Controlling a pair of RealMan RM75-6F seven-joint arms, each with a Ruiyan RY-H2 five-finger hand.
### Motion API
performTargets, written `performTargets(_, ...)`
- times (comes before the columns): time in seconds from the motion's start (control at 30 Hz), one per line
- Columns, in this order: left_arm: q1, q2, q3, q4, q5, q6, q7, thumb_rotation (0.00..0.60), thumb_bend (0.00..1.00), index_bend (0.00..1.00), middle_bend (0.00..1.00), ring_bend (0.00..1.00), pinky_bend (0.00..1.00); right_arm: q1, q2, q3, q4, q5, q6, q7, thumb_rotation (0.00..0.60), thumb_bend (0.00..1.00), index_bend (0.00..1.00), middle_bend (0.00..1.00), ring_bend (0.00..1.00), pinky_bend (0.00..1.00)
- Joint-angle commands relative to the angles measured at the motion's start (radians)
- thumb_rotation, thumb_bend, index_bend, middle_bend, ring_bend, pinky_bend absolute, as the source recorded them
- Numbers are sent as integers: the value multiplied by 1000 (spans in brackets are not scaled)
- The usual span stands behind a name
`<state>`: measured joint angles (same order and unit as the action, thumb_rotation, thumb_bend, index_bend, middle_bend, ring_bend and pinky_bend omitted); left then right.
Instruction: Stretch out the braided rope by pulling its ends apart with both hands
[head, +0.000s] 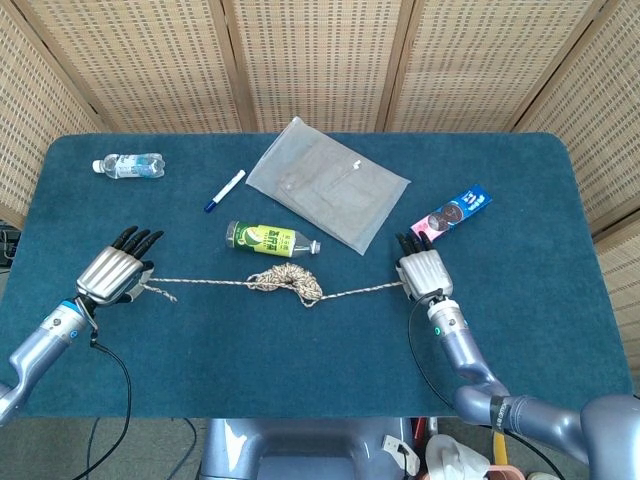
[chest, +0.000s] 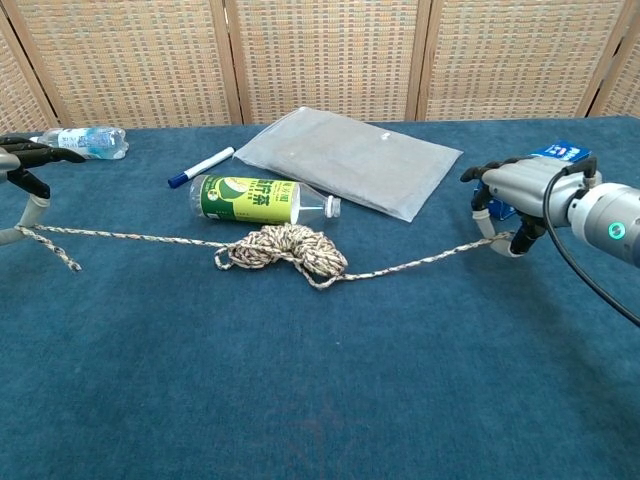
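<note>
Woven cane screens stand behind a table (head: 520, 330) covered in dark teal cloth. Head view: the braided rope (head: 285, 279) crosses the near-middle of the cloth, its centre a loose tangle just in front of a green-labelled bottle (head: 268, 238) lying on its side. From the tangle one strand runs to the left hand (head: 112, 276), another to the right hand (head: 423, 272). Both hands are seen from the back, palm down, fingers pointing away and lying close together; each covers its rope end, so the grip itself is hidden from above. A short tail of rope sticks out just past the left hand. Farther back: a grey flat pouch (head: 328, 183), a blue-capped marker (head: 225, 190), a clear water bottle (head: 128, 165) near the far left corner, and a blue snack packet (head: 451, 215) just beyond the right hand.

Chest view: the left hand (chest: 28, 190) is cut off by the frame edge; the rope end is pinched low, dark fingers extended above it. The right hand (chest: 512, 195) has only its thumb and one finger curled down, clamping the other end. The left strand looks fairly straight; the right strand is nearly straight too, rising off the cloth to the hand. The tangle lies touching or just beside the green-labelled bottle; I cannot tell which.
</note>
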<state>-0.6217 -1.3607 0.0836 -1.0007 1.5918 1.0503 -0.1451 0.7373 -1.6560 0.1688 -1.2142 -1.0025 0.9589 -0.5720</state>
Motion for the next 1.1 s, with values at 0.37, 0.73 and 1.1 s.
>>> performTargets(0.37,8,-5,-6,19,-2,-5,-12,600,840,874,0,0,0,-12,53,0,-20,41,22,-79,600,384,679,48,0,0)
performTargets(0.73,9,-12,-10,17,5,-1,-17,600,840,875,0,0,0,-17,80,1,-52,70,14,-86,600,383,667,49,0,0)
performTargets(1.1,23,22,-14,-30,2,16,-43,600,0,0,0,0,0,-32,118,10,-106,40,20,0,600,0,0,0,0,0)
